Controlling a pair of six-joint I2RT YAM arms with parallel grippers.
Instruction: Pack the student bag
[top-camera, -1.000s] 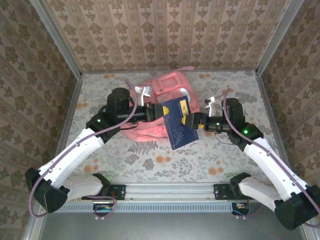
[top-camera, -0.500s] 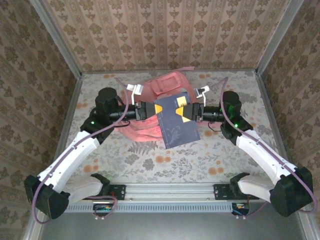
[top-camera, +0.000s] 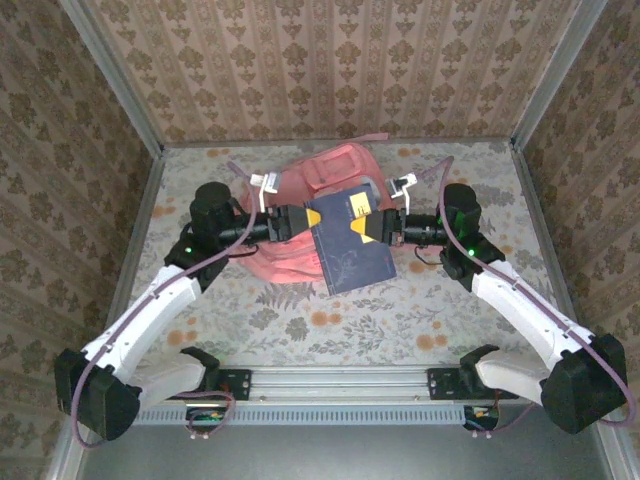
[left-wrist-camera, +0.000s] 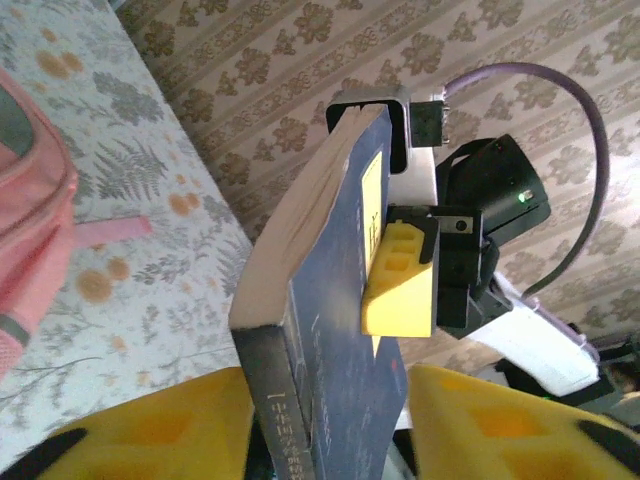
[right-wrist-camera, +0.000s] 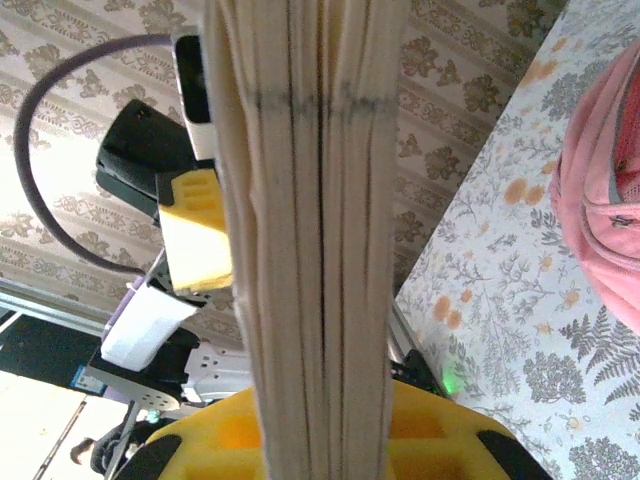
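Right tool (top-camera: 372, 228) clamped on book (top-camera: 350, 250) fore-edge. Left tool (top-camera: 308, 218) straddles spine, grip unclear. Book long axis crosswise between tools. Student bag (top-camera: 332, 170) on tabletop (top-camera: 480, 310), directly beneath, more under left tool.

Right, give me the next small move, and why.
Probably the left gripper should open fully and back off the book. The right gripper has a finger flat on the cover and the pages between its fingers, so it seems to hold the book and could carry it to the bag. Whether the left fingers have let go is unclear.
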